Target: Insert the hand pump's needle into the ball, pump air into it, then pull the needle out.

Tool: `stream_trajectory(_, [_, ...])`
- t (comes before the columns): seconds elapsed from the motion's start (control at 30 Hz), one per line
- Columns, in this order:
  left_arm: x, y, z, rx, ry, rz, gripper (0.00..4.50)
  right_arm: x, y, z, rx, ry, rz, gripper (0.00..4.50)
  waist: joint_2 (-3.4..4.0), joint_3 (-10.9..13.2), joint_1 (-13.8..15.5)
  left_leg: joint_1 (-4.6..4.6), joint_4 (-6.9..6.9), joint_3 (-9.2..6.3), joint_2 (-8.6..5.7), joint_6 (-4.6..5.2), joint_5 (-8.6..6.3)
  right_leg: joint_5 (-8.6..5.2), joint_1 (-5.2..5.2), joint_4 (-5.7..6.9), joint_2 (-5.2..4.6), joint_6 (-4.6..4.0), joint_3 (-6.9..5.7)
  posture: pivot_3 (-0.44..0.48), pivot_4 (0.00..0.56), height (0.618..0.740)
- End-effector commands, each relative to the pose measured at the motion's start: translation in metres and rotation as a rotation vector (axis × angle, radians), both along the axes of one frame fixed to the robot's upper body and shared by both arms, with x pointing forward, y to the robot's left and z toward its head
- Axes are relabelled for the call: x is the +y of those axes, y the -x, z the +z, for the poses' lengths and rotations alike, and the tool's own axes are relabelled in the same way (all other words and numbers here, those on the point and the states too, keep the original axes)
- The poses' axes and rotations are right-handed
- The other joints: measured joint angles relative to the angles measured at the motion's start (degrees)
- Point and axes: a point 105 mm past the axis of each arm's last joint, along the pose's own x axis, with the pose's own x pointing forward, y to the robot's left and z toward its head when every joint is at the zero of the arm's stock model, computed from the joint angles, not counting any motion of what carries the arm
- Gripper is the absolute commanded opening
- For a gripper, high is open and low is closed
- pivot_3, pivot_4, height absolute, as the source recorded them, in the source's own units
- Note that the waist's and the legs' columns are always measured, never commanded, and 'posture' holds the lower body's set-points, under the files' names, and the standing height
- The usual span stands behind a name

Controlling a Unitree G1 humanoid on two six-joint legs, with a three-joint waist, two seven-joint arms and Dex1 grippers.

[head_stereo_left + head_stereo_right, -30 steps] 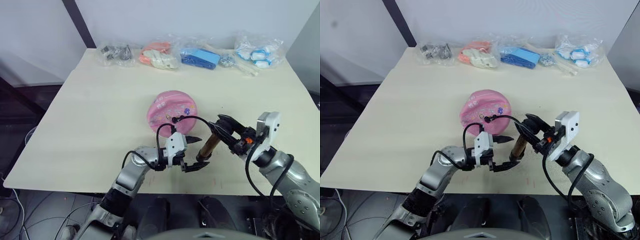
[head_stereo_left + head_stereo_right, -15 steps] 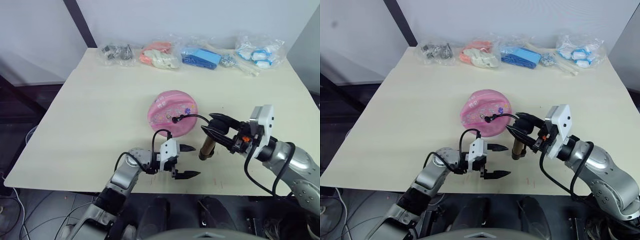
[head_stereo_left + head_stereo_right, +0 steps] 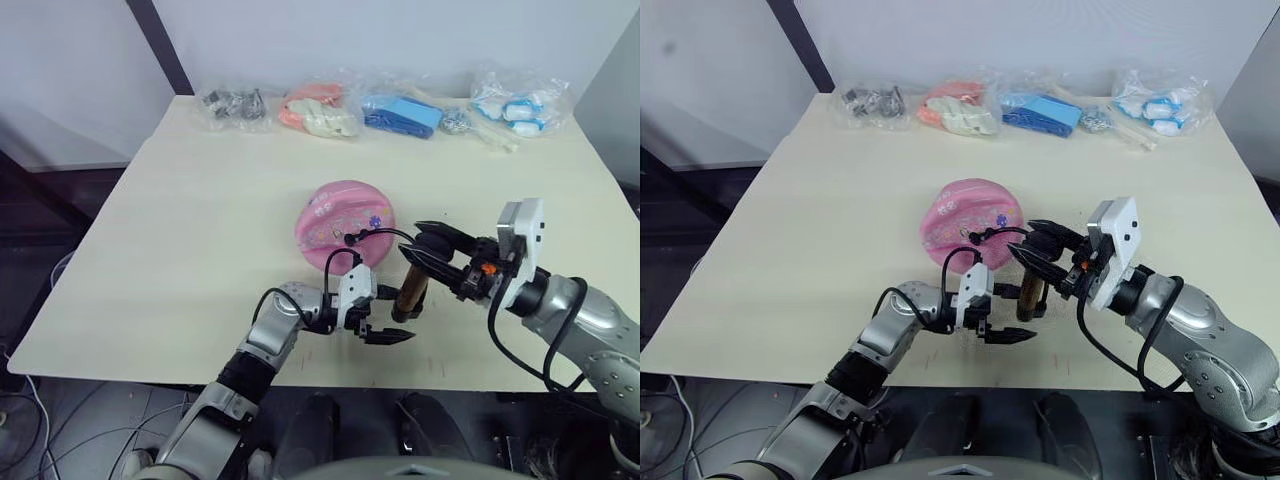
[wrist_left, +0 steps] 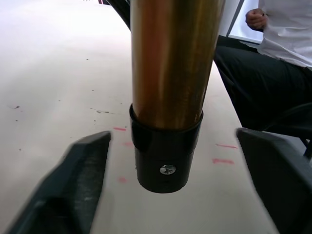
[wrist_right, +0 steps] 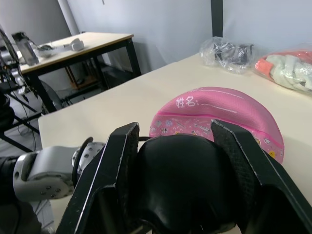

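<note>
The pink ball (image 3: 345, 222) sags dome-like at the table's middle. A thin black hose (image 3: 385, 234) arcs from the hand pump (image 3: 411, 289) to a black fitting against the ball's near side; the needle itself is too small to make out. The gold pump stands nearly upright just right of the ball. My right gripper (image 3: 418, 245) is shut on its black top handle (image 5: 183, 170). My left gripper (image 3: 392, 315) is open, one finger on each side of the pump's black bottom cap (image 4: 165, 158), not touching it.
Several clear bags of parts (image 3: 320, 110) line the far edge of the cream table (image 3: 200, 200). The front edge lies just behind my left gripper. A seated person (image 4: 287, 34) appears beyond the table in the left wrist view.
My left gripper drew back toward the front edge, then returned rightward to straddle the pump's bottom end. My right gripper kept hold of the pump and shifted it only slightly.
</note>
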Motion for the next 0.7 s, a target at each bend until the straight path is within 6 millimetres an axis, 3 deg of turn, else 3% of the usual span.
stream_trajectory(0.03, [-0.0028, -0.001, 0.0062, -0.024, 0.017, -0.008, 2.21, -0.0006, 0.0036, 0.0154, -0.066, -0.016, -0.001, 1.85, 0.0, 0.0, -0.02, 0.0, 0.0, 0.0, 0.0, 0.0, 0.0, 0.0, 0.0, 0.0, 0.0, 0.0, 0.0, 0.0, 0.15, 0.736])
stream_trajectory(0.7, [-0.0006, -0.0041, -0.0004, -0.023, 0.001, 0.042, 2.21, -0.0016, 0.002, 0.0149, -0.07, -0.006, 0.001, 1.85, 0.0, 0.0, -0.02, 0.01, 0.0, 0.0, 0.0, 0.0, 0.0, 0.0, 0.0, 0.0, 0.0, 0.0, 0.0, 0.0, 0.15, 0.736])
